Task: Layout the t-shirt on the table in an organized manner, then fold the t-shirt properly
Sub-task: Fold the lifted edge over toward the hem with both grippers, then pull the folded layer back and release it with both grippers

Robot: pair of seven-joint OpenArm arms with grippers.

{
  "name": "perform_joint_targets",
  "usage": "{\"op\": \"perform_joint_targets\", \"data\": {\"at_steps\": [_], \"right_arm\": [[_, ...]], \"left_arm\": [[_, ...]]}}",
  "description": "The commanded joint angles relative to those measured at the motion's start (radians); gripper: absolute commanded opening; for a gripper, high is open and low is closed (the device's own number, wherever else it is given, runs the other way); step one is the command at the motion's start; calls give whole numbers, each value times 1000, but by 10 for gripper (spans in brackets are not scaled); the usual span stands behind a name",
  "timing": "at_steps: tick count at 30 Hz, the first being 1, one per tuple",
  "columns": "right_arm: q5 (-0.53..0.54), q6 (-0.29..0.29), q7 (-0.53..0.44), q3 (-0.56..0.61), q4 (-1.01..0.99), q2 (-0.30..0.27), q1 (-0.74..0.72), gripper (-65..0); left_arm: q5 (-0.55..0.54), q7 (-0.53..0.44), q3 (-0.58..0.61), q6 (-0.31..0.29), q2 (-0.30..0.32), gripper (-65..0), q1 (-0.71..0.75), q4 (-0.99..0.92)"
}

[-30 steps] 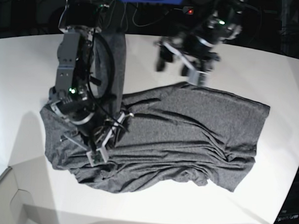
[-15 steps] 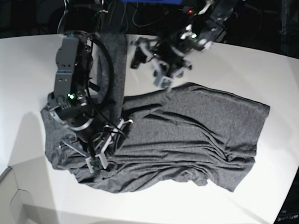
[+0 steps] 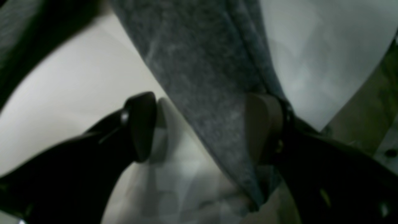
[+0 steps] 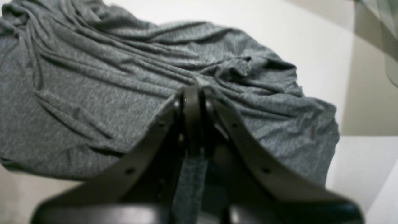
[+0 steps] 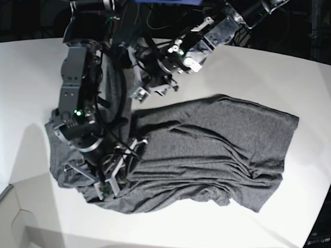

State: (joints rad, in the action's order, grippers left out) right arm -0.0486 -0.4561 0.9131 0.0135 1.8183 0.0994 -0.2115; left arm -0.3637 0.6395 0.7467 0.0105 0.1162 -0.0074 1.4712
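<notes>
While clamped, t-shirt (image 5: 208, 142) under pincer (image 5: 111, 179)

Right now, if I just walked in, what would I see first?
A big rumpled dark grey t-shirt spread across the middle of the white table. On the base view's left, the right gripper pinches a bunch of it shut. At the far edge, the left gripper hangs wide open over a strip of the shirt.
</notes>
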Motion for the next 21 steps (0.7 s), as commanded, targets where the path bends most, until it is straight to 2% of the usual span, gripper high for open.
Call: {"op": "perform_joint_targets", "data": {"at_steps": [1,4,5,9,10,13,15,21], "right_arm": [[8,0,-32,1,16,6,-24,-650],[8,0,-32,1,16,4,-33,-650],[8,0,-32,1,16,1,-38,-650],[5,0,-33,-1,16,-3,-41,-650],[5,0,-35,-1,16,-14,-41,-650],[8,0,-36,-1,16,-28,-41,-650],[8,0,-36,-2,16,-30,-41,-650],[6,0,-39,-7,16,-50,-41,-650]], "left_arm": [[-11,50,20,4,0,-216,-3,-10],[-11,50,33,4,6,-239,-12,-10],[-11,50,32,4,9,-286,-9,-4],[-11,50,26,9,84,-602,-13,12],[-11,50,10,9,99,-650,-13,16],[-13,50,-83,7,142,-629,-4,70],[-14,50,-145,4,196,-650,8,136],[-14,50,-324,1,333,-649,60,274]]}}
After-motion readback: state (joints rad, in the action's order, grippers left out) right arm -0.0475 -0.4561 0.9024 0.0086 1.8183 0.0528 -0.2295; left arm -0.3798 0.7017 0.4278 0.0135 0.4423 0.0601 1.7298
